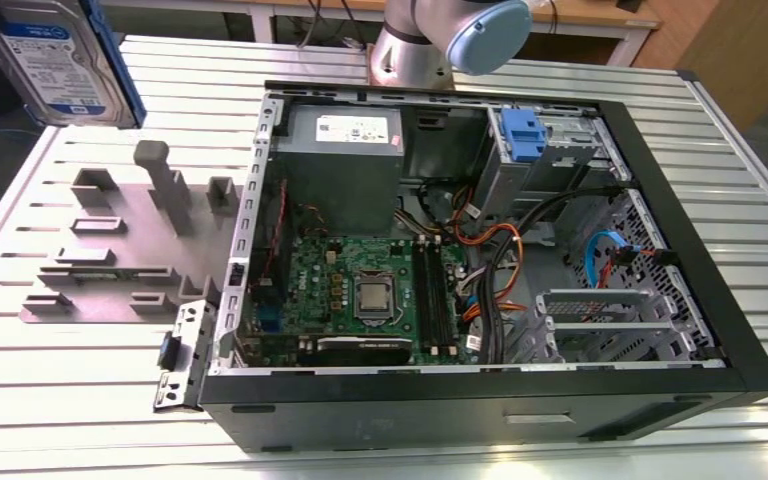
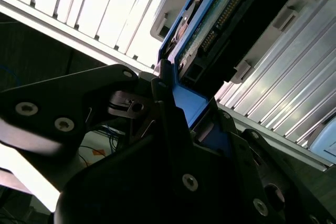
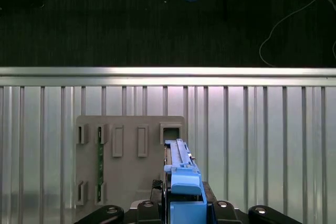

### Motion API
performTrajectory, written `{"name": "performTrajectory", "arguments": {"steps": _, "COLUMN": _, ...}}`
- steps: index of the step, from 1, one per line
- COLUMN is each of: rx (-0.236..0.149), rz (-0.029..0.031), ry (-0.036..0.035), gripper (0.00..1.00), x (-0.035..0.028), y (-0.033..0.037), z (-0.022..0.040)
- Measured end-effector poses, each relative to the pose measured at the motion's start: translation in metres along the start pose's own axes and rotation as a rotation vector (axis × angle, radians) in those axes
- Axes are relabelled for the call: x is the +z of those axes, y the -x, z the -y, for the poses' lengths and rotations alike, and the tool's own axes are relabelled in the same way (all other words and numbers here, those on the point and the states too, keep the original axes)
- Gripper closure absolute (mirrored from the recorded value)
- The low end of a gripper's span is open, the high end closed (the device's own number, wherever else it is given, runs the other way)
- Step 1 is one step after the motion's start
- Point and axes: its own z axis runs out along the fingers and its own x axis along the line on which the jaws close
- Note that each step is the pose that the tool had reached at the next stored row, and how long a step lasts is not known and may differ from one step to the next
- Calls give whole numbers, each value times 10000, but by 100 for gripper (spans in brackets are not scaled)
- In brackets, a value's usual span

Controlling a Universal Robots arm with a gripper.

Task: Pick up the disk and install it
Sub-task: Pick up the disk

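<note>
The claw is closed narrowly on the disk: in the second wrist view its dark fingers press against the blue carrier bracket at one end of the drive, and the connector edge of the drive points away from them. In the first wrist view the disk is seen edge-on, upright in the claw, above the grey slotted holder block lying on the ribbed metal worktop. In the exterior view the disk hangs clear of the worktop at the exterior view's far left, its white-and-blue label facing the camera, above and beyond the holder block. To the exterior view's right of the block lies an open computer case, well apart from the disk, with a motherboard, a grey power supply and a blue caddy inside in a bay at the far side. The arm's base stands behind the case.
</note>
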Motion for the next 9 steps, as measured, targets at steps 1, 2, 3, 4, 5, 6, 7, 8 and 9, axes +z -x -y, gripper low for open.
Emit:
{"name": "performTrajectory", "arguments": {"steps": 1, "rx": 0, "rz": 0, "ry": 0, "gripper": 63, "x": -4, "y": 0, "z": 0}}
{"name": "performTrajectory", "arguments": {"steps": 2, "rx": 0, "rz": 0, "ry": 1, "gripper": 63, "x": -7, "y": 0, "z": 0}}
{"name": "performTrajectory", "arguments": {"steps": 3, "rx": 1, "rz": 0, "ry": 1, "gripper": 63, "x": -11, "y": 1, "z": 0}}
{"name": "performTrajectory", "arguments": {"steps": 4, "rx": 0, "rz": 0, "ry": 1, "gripper": 63, "x": -15, "y": 0, "z": 0}}
{"name": "performTrajectory", "arguments": {"steps": 5, "rx": 0, "rz": 0, "ry": 1, "gripper": 63, "x": -18, "y": 0, "z": 0}}
{"name": "performTrajectory", "arguments": {"steps": 6, "rx": 0, "rz": 0, "ry": 0, "gripper": 63, "x": -22, "y": 1, "z": 0}}
{"name": "performTrajectory", "arguments": {"steps": 7, "rx": 0, "rz": -1, "ry": 1, "gripper": 63, "x": -27, "y": 1, "z": 0}}
{"name": "performTrajectory", "arguments": {"steps": 8, "rx": 0, "rz": 0, "ry": 1, "gripper": 63, "x": -32, "y": 1, "z": 0}}
{"name": "performTrajectory", "arguments": {"steps": 9, "rx": 0, "rz": 0, "ry": 1, "gripper": 63, "x": -37, "y": 1, "z": 0}}
